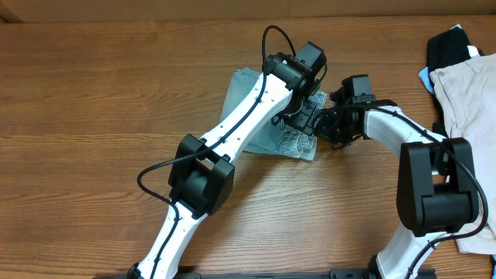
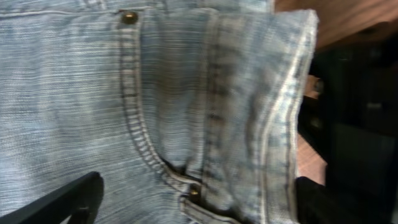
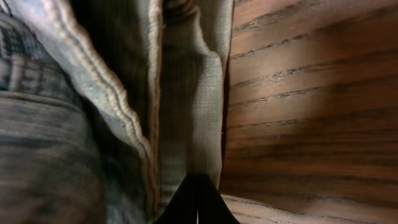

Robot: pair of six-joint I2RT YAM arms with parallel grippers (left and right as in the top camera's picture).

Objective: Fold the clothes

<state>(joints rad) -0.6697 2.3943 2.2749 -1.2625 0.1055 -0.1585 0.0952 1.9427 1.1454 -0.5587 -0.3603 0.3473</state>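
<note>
The jeans (image 1: pixel 239 91) lay folded at mid-bench (image 1: pixel 93 93), beneath both wrists. The left jaws stood released, spread wide over the pocket seam (image 2: pixel 134 124). The right jaws were clenched on the jeans' right edge.

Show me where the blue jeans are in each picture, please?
Overhead: the jeans lie just above centre.
Left wrist: the jeans fill nearly the whole picture.
Right wrist: the jeans cover the left half.
Shared landmark: the wooden table, showing right of the jeans in every view.
</note>
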